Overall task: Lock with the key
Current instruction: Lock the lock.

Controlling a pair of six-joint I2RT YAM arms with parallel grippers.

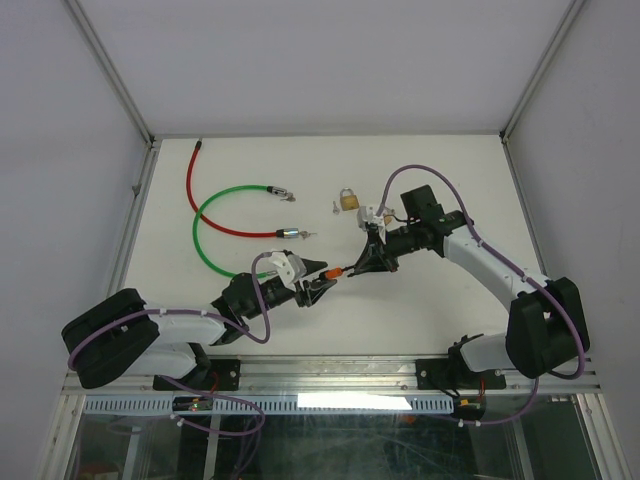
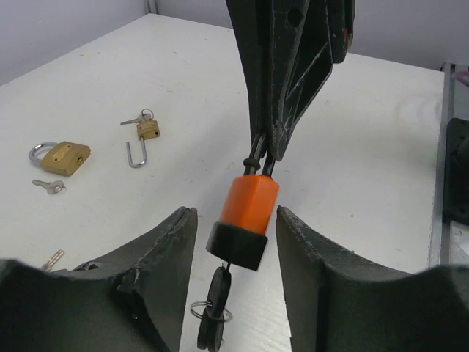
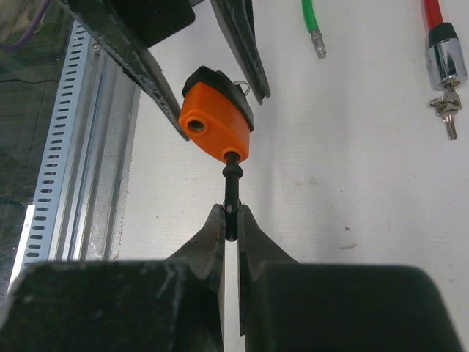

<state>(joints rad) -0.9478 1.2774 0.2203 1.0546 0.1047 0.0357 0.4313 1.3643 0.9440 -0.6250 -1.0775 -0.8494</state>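
Two claws of mine meet near the middle of the white table (image 1: 450,180), a little toward its near edge, seen from above.

Far left lies a red cable lock (image 1: 192,190), curving into a green cable lock (image 1: 205,240) that loops beside it. Both rest on the table, the green one with an end near my left claw.

Next comes my left claw (image 1: 318,288), reaching in from the left. From its wrist camera, its two black fingers (image 2: 161,257) stand moderately apart on either side of the orange padlock (image 2: 245,213). A sliver of table shows between one finger and the lock. I cannot tell whether the other finger touches it.

The orange padlock hangs in the air between my claws, off the table, with its black base nearest my left wrist camera. A black-headed key (image 2: 212,315) on a small ring hangs from that base, its blade in the keyhole.

To the right, my right claw (image 3: 231,220) is pinched narrow on the lock's dark shackle (image 3: 231,187), holding it up. One shackle hole in the orange body shows empty.

Beyond my right claw, a brass padlock (image 1: 349,199) sits on the table. The left wrist view shows a second, smaller brass padlock (image 2: 148,130) with its shackle open, and a loose key (image 2: 50,186).
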